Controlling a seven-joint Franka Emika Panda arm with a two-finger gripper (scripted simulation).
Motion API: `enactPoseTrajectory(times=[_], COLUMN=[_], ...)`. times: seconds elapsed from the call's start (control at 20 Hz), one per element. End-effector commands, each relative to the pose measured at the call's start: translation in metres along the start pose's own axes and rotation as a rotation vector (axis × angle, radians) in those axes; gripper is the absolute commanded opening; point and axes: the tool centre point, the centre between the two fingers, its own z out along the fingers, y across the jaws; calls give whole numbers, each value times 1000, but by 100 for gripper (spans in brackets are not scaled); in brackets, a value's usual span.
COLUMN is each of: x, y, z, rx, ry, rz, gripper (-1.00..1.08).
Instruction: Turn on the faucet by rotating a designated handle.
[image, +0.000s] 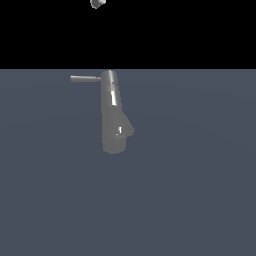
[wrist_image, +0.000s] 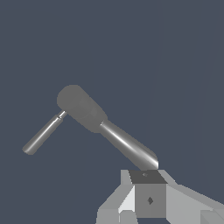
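Roughly, going left to right in the exterior view: the thin straight grey metal rod handle (image: 85, 78) sticks out toward the exterior view's left from the narrow end of the grey metallic cylindrical faucet column (image: 112, 107), which stands upright on the flat blue-grey surface (image: 200, 190). The long spout (image: 128, 129) runs from the upper column toward the exterior camera and slightly right, its mouth showing above the base. A small pale grey bit of the arm (image: 97, 3) shows at the upper edge against black, well apart from the faucet.

In the wrist view the handle (wrist_image: 43, 135) and the faucet (wrist_image: 105, 127) are in frame with the white and grey claw (wrist_image: 146, 199) body close to the end of the shiny spout. The fingertips are not visible, so I cannot tell whether the claw is open or closed. Nothing appears gripped.

Risks, as judgement:
- The claw looks lined up nearer the spout than the rod, so a straight descent may hit the spout and miss the handle.
- The rod is thin and smooth, so a push near its free tip may slide off. A push too near the hub gives little leverage.
- Pushing the wrong way may not turn it on.
- Approaching from the spout side puts the column in the way.

No brands, labels or writing are readable anywhere.
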Motion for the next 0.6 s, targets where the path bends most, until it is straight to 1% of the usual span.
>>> enactPoseTrajectory(times=[0.0, 0.55], x=[5, 22], y=[-15, -78], z=[8, 52], rx=[-3, -5], ry=[3, 3], rz=[47, 249], gripper=[-100, -100])
